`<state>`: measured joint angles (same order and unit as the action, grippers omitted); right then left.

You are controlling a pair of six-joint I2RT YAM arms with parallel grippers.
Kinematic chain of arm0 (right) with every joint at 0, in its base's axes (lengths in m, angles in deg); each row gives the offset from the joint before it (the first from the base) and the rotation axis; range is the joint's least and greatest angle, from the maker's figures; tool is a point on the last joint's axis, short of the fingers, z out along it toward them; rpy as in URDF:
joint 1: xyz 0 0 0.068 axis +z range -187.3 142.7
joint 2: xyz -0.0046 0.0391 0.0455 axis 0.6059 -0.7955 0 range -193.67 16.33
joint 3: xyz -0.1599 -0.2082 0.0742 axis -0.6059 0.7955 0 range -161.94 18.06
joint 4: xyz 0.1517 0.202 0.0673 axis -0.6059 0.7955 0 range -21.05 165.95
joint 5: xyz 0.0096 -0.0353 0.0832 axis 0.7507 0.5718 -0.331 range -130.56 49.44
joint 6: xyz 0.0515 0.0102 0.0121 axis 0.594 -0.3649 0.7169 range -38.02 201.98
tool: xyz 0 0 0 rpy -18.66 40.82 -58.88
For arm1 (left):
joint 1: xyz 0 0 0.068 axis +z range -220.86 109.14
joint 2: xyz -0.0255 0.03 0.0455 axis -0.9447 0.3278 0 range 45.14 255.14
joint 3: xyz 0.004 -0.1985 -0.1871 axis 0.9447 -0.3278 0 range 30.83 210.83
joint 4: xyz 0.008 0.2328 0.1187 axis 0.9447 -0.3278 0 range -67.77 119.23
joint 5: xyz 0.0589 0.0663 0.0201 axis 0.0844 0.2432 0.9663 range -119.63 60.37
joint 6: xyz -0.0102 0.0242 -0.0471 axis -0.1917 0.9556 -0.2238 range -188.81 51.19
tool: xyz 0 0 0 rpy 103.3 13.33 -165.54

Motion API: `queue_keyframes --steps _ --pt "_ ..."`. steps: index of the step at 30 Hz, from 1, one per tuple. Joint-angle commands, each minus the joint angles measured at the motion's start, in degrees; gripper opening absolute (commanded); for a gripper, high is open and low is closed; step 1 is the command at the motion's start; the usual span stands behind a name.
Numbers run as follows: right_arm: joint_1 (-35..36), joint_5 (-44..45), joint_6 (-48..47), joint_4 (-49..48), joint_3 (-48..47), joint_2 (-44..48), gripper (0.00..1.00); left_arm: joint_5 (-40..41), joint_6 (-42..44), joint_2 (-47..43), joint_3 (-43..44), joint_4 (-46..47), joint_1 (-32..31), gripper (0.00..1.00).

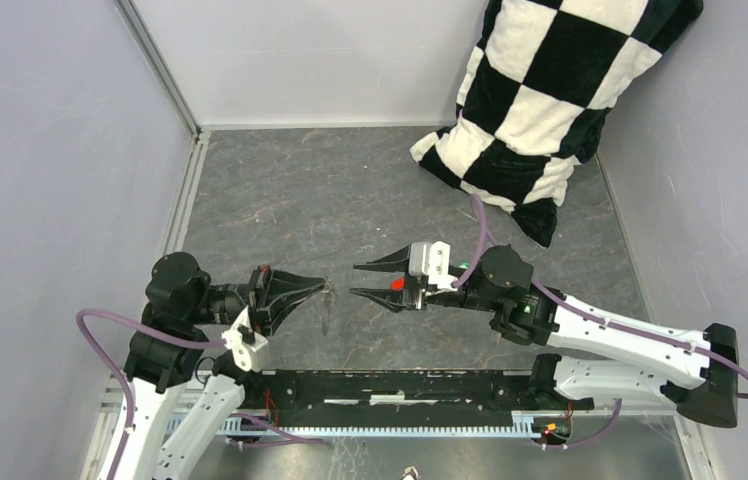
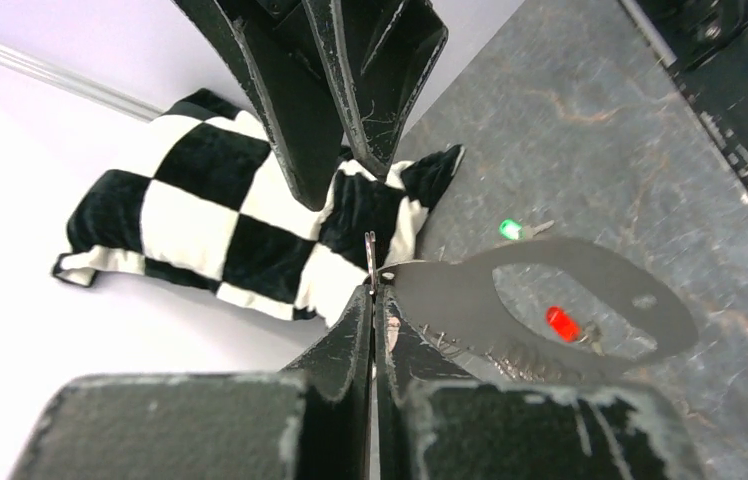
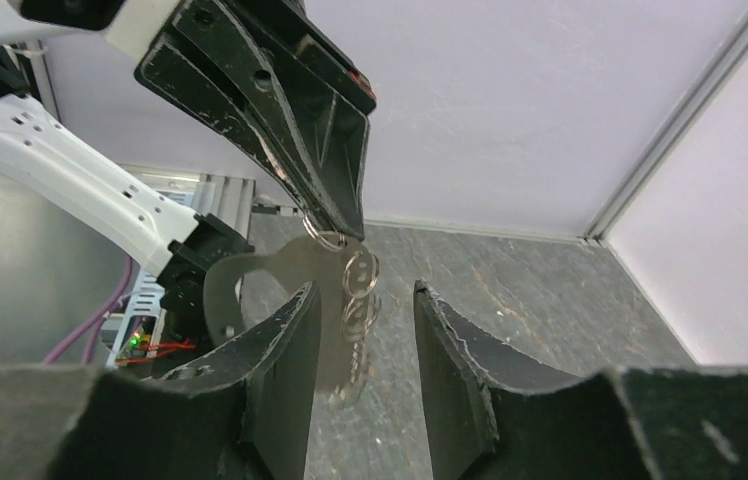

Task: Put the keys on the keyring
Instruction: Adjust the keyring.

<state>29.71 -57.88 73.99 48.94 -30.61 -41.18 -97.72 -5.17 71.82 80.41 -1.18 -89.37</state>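
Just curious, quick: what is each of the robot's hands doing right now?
Left gripper: closed, holding the keyring.
Right gripper: open, holding nothing.

You have bright, even light from overhead in all three views. Shadows on the grey marbled tabletop [image 1: 280, 190] are soft and faint.

In the left wrist view the pale wall [image 2: 50, 330] washes out almost white. The black fingers [image 2: 335, 400] of the left gripper [image 2: 372, 288] blur at the bottom edge. The flat grey metal oval keyring [image 2: 450, 300] looks slightly soft, while the black-and-white checkered plush cushion [image 2: 180, 215] stays crisp.

In the right wrist view the near fingers [image 3: 270, 400] of the right gripper [image 3: 365, 290] are soft too.
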Motion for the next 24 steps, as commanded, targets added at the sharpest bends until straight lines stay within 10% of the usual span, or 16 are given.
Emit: queue_keyframes --steps 1,15,24 --pt "0.03 3.09 -1.64 3.42 -3.07 1.28 0.46 2.11 14.92 -1.35 0.18 -3.12 0.0 0.02" --pt "-0.03 5.98 -1.09 6.38 -4.21 1.6 0.45 1.86 30.32 -4.0 -0.25 -10.94 -0.04 0.02" --pt "-0.1 3.02 -1.42 7.52 -5.22 0.68 0.45 1.29 25.66 -3.16 1.18 -11.64 -0.04 0.02"
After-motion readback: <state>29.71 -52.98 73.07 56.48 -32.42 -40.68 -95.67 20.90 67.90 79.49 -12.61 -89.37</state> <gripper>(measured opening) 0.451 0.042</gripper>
